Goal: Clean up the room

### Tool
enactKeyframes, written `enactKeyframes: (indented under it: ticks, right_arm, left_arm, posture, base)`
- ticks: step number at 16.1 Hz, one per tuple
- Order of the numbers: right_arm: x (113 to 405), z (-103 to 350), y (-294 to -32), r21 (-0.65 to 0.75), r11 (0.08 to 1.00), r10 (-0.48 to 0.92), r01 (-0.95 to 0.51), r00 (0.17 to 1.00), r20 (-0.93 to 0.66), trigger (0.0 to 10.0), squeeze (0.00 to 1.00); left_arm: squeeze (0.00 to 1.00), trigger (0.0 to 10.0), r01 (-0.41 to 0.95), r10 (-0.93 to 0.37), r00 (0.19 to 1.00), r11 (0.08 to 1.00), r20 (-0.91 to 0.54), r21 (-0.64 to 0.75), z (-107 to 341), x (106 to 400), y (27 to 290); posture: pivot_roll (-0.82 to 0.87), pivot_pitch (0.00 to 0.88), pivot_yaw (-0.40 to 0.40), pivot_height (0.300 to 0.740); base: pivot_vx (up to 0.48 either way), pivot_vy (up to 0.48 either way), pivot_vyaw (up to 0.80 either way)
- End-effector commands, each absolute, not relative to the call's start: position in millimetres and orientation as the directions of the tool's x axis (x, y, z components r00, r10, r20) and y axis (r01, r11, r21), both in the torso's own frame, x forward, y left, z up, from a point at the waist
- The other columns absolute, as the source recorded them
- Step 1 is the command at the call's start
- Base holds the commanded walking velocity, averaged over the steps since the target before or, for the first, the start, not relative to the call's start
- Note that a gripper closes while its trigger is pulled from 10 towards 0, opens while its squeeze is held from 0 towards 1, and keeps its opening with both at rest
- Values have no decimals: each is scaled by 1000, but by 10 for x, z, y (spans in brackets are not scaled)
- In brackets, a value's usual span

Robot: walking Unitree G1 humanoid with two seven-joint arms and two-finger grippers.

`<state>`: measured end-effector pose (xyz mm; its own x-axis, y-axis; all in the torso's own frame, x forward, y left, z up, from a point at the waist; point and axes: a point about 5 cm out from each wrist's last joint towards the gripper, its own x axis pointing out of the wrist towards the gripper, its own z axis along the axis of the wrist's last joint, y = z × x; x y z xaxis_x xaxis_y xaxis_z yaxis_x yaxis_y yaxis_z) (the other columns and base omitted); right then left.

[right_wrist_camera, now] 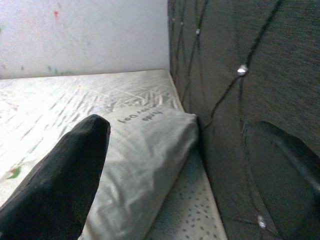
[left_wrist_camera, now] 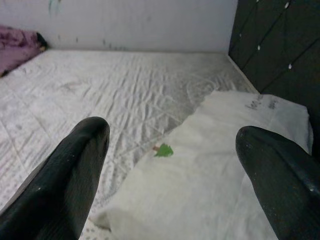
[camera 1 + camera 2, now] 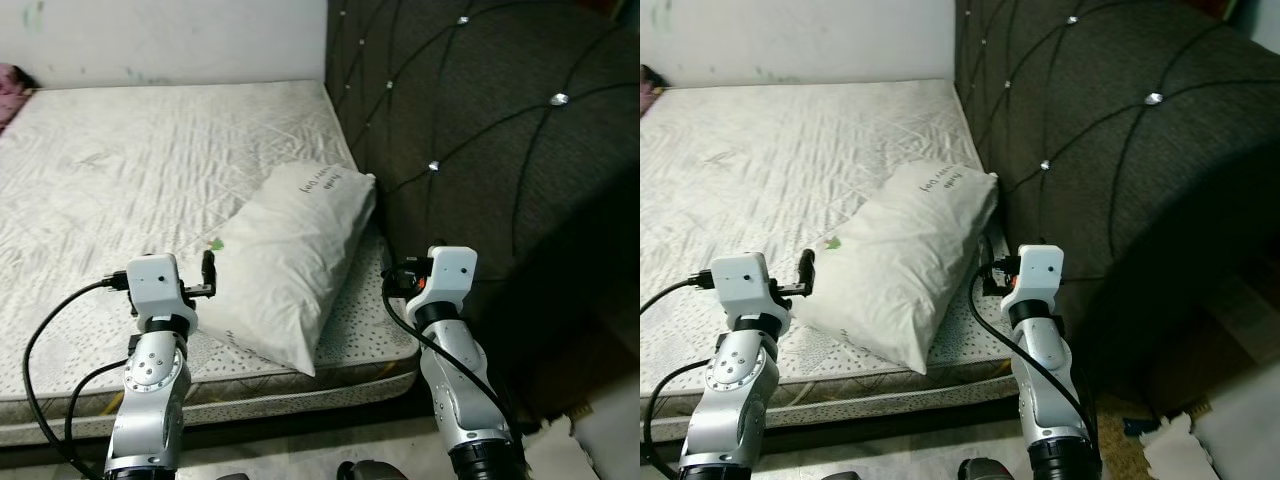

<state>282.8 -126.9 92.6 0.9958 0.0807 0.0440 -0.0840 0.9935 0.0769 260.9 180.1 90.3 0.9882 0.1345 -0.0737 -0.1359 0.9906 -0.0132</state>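
Black fingers on the left gripper (image 2: pixel 170 165) stood wide apart, empty, poised over the near edge of the white rectangular pillow (image 3: pixel 290 260). Right gripper (image 1: pixel 195 165) was spread wide too, between that pillow and the dark tufted headboard (image 3: pixel 500 130). The pillow lay on the bare quilted mattress (image 3: pixel 130 170), against the headboard.

Open mattress (image 3: pixel 120 170) — headboard (image 3: pixel 500 150) rightward
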Motion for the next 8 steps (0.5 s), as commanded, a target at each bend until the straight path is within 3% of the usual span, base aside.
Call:
enactKeyframes:
  ticks: [1,8]
  right_arm:
    - [2842,931,-1245,76,993,88,-91,995,41,10000,0]
    - [2844,885,-1236,47,996,75,-75,997,12,10000,0]
  left_arm:
    - [0,10000,-146,143,984,989,-104,-25,861,2619,1815]
    - [0,10000,-134,130,984,991,-125,-22,838,2630,1809]
  posture:
    - [26,0,35,740]
    - [25,0,39,740]
  base:
    - [0,0,0]
    - [0,0,0]
